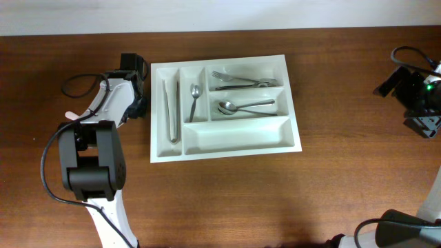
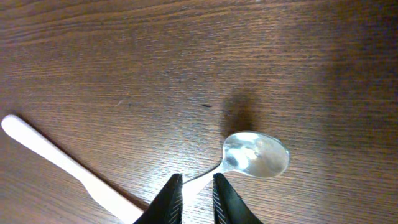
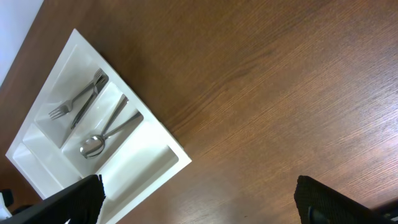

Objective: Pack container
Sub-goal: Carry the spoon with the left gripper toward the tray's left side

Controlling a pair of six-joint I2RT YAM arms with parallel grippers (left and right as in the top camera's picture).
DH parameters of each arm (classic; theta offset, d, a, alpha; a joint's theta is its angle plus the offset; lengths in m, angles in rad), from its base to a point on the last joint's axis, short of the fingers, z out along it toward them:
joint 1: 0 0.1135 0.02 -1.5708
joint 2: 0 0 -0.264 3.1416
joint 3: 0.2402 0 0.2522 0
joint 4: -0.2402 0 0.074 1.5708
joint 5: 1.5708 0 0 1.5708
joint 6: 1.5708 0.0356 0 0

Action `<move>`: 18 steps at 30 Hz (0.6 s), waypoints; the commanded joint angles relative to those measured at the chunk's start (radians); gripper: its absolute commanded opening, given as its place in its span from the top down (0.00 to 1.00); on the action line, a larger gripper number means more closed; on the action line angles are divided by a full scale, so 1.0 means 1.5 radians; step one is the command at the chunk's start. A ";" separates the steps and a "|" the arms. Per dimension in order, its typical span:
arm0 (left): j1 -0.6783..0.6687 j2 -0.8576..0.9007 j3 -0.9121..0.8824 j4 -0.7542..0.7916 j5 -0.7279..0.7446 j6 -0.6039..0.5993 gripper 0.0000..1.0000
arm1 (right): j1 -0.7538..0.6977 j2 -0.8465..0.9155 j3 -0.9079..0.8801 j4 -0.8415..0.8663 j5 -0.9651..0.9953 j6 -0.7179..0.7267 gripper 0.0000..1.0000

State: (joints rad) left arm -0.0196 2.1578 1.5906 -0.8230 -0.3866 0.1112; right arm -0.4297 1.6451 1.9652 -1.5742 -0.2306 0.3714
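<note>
The white container (image 1: 234, 134) lies in the middle of the table, also seen in the right wrist view (image 3: 134, 165). It holds forks (image 1: 238, 79), spoons (image 1: 242, 107), a small spoon (image 1: 193, 96) and long metal pieces (image 1: 171, 103). A metal spoon (image 2: 256, 154) lies on the wood left of the container. Its handle runs between the jaws of my left gripper (image 2: 197, 186), which stand only slightly apart, the handle against the left finger. My right gripper (image 3: 199, 205) hovers wide open and empty at the far right (image 1: 422, 103).
A white plastic utensil (image 2: 62, 162) lies on the wood just left of the spoon's handle. The container's long bottom compartment has nothing in it. Cables trail beside both arms.
</note>
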 commanded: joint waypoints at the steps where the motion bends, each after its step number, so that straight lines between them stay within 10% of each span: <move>1: -0.020 -0.029 0.009 -0.001 -0.019 0.051 0.80 | -0.002 0.002 -0.001 0.002 -0.007 0.003 0.01; 18: -0.081 -0.029 0.009 0.075 -0.019 0.137 0.76 | -0.002 0.002 -0.001 0.002 -0.006 0.003 0.01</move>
State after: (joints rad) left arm -0.1448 2.1513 1.5909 -0.7162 -0.4168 0.2996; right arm -0.4297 1.6451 1.9652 -1.5742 -0.2306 0.3706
